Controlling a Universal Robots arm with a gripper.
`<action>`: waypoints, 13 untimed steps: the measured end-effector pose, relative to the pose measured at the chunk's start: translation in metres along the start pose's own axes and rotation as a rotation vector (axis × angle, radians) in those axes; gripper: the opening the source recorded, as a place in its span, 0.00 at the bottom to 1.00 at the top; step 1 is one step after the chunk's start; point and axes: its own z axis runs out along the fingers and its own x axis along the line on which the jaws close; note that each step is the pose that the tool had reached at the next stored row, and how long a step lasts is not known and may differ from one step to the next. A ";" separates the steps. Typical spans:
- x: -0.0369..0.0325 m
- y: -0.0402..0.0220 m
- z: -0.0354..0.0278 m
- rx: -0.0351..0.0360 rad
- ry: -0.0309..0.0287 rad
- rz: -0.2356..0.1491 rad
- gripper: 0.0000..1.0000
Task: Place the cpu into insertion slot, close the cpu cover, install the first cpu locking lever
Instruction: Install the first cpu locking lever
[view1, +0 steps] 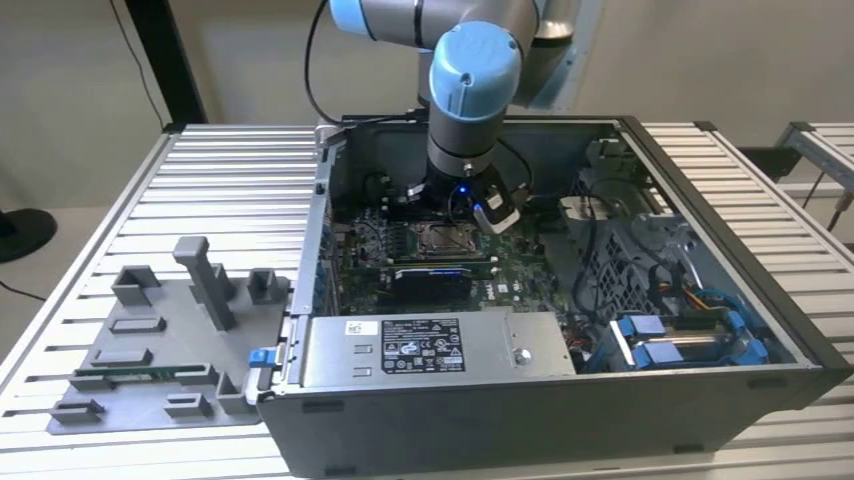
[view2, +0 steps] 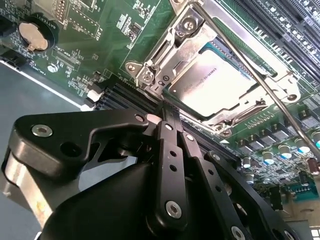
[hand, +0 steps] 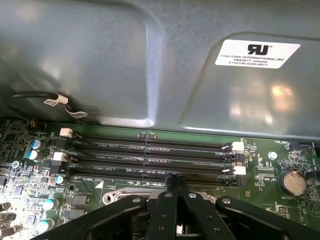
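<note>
**Chip seated under its frame, end effector at the socket edge**

End effector (view2: 164, 112) is hanging low inside the open dark-grey computer case (view1: 747, 300), which is standing on the ribbed metal tabletop (view1: 227, 180). In both wrist views its black fingers are lying drawn together, and nothing is showing between them. In the second wrist view its tip is sitting just beside one corner of the square, silvery-rimmed insertion slot (view2: 142, 70) on the green circuit board (view2: 100, 45).

The flat, silvery square cpu (view2: 215, 82) is resting in that slot. The thin silvery metal cpu cover (view2: 187, 37) is lying down around it, framing the chip's top face. A slim, bright steel locking lever (view2: 250, 70) is running slantwise over the cover and out past it. Whether it is hooked under its catch, I cannot tell.

By the look of it, seating and covering are done, and the work is now turning on the lever.

- **Chip:** it is likely light, rigid and fragile, best held by its edges. The frame is now shielding those.
- **Lever:** it is probably a stiff, springy wire and slippery. It is best taken near its free, bent end, where leverage is greatest.
- **Cover:** it is thin sheet metal and should be bearing gentle pressure only.
</note>
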 end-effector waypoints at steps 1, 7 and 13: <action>0.0000 -0.0001 0.0000 0.0000 0.0000 0.000 0.00; -0.0020 -0.0004 -0.0001 -0.0040 0.0001 0.000 0.00; -0.0039 -0.0005 -0.0001 -0.0081 0.0000 0.000 0.00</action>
